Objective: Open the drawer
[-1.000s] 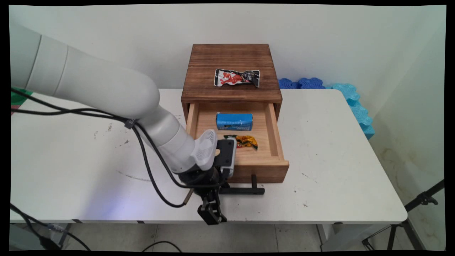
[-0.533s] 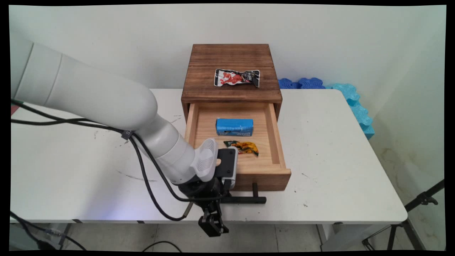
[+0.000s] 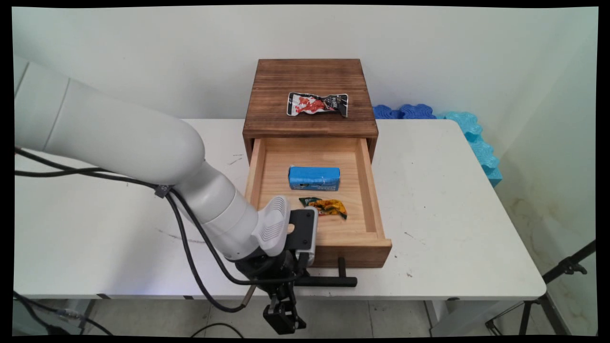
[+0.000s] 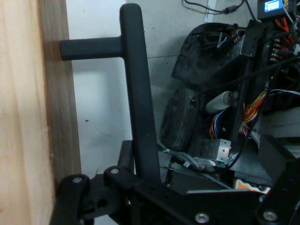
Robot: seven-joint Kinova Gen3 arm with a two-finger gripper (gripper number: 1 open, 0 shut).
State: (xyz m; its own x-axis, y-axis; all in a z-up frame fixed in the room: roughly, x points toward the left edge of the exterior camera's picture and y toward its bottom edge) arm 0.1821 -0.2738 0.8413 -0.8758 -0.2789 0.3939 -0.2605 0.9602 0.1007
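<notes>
My gripper [image 3: 282, 315] is open around the black bar handle [image 3: 329, 281] of the wooden drawer [image 3: 367, 209], at its left end near the table's front edge. In the hand view the handle [image 4: 138, 93] runs down into the gripper's linkage [image 4: 150, 197], with the drawer front [image 4: 28, 112] along the left. The drawer stands pulled out of the dark wooden cabinet [image 3: 310, 76]. Inside it lie a blue carton [image 3: 314, 177] and a crumpled orange-yellow packet [image 3: 326, 207]. A red, white and black snack packet [image 3: 318, 103] lies on the cabinet's top.
Blue foam pieces [image 3: 469, 133] sit along the wall at the table's back right. A black tripod leg [image 3: 567, 269] stands beyond the table's right end. Black cables [image 3: 190, 247] hang from the arm over the table's left front.
The gripper has drawn the handle toward the table's front edge. The drawer has slid further out, carrying the blue carton and the orange packet with it.
</notes>
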